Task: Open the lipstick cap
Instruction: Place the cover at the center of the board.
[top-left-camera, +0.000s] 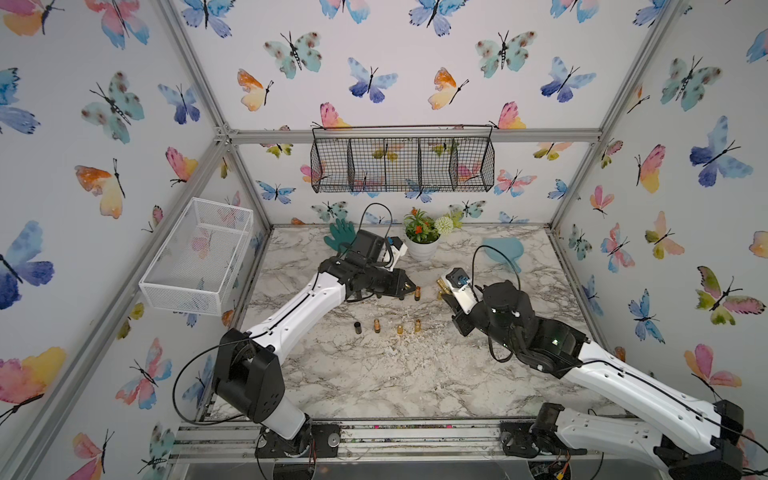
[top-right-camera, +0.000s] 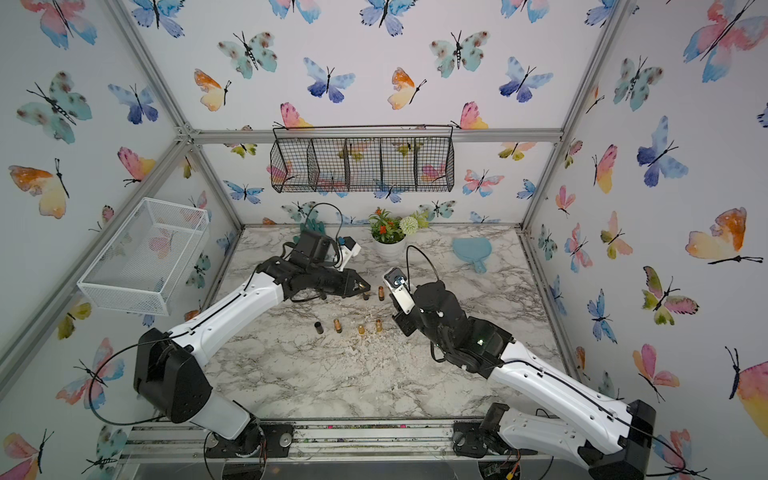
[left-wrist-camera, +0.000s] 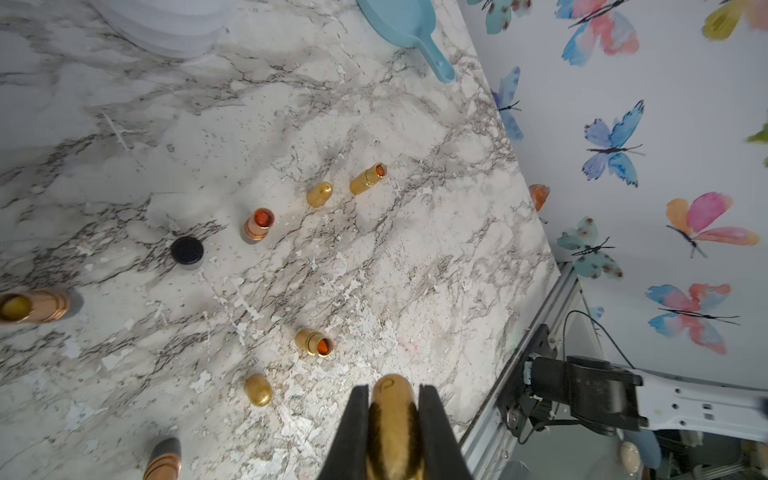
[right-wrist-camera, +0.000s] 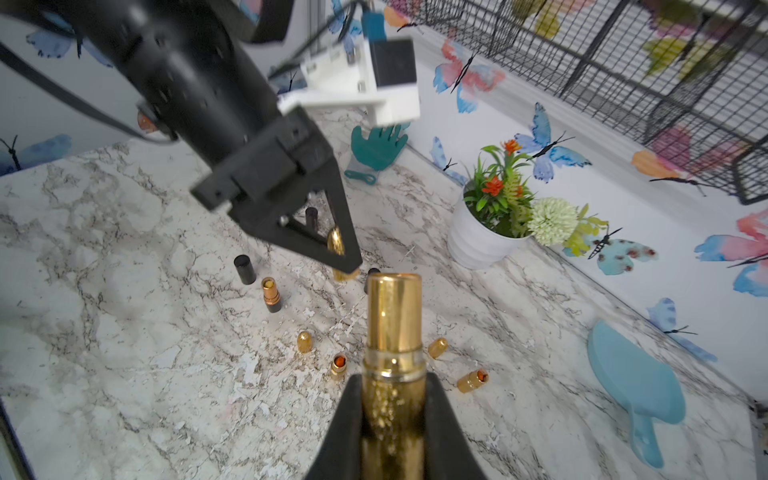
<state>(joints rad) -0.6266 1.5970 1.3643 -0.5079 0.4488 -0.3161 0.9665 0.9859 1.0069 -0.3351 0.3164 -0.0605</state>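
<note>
The lipstick is in two parts, held apart above the marble table (top-left-camera: 374, 374). My left gripper (left-wrist-camera: 393, 388) is shut on the gold, dome-ended lipstick cap (left-wrist-camera: 392, 401). From the right wrist view, that left gripper (right-wrist-camera: 347, 259) hangs just beyond the tube, with the cap (right-wrist-camera: 335, 243) between its fingers. My right gripper (right-wrist-camera: 392, 378) is shut on the glittery gold lipstick base (right-wrist-camera: 394, 415), and the bare inner tube (right-wrist-camera: 395, 311) sticks out past the fingertips. In a top view the left gripper (top-left-camera: 409, 286) and right gripper (top-left-camera: 444, 291) face each other with a small gap between them.
Several loose lipsticks and caps stand on the table: a black cap (top-left-camera: 357, 327), a copper lipstick (top-left-camera: 377, 326), a gold cap (top-left-camera: 400, 330) and gold lipsticks (top-left-camera: 417, 325). At the back are a plant pot (top-left-camera: 422, 247), a blue dustpan and a green hand-shaped holder (top-left-camera: 340, 235). A white basket (top-left-camera: 199, 253) hangs at the left.
</note>
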